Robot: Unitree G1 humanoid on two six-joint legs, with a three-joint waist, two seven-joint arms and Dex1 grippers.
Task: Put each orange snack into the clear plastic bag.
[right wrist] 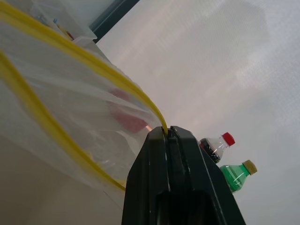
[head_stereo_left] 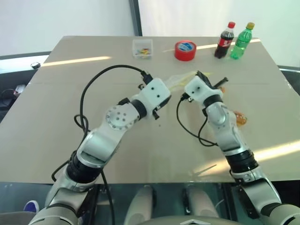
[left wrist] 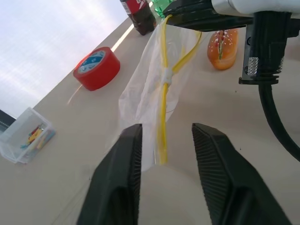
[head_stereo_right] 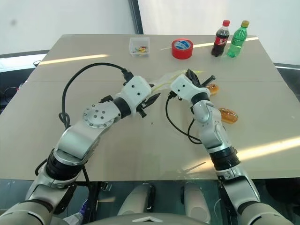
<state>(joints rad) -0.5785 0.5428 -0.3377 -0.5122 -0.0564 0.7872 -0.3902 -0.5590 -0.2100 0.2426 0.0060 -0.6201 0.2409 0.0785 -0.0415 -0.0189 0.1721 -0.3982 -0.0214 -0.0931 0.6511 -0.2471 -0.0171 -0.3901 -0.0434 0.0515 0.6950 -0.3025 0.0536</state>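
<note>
The right claw is shut tight on the yellow seal strip of the clear plastic bag. It holds the bag up off the surface, prob. so the mouth hangs free and can be pulled open. The right arm reaches fwd from the 5 o'clock corner toward the middle of the surface, w/ the claw tipped a bit upward.

The left claw has its two black fingers apart, one on each side of the bag's lower edge. The yellow strip runs right betw. them. The fingers don't pinch the bag yet, as far as I can tell. Looks like the left claw is there to grab the other lip, so both claws can spread the bag. The left arm comes in from 7 o'clock, elbow bent, w/ the claw about level and aimed at the right one.

The bag hangs betw. the two claws, near the center of the surface. It looks empty.

Both orange snacks lie on the surface. One orange snack is just right of the right claw, at about 3 o'clock from it. The other orange snack sits beside the right forearm, at about 3 o'clock. Neither is in the bag, so the real job hasn't begun.
</note>
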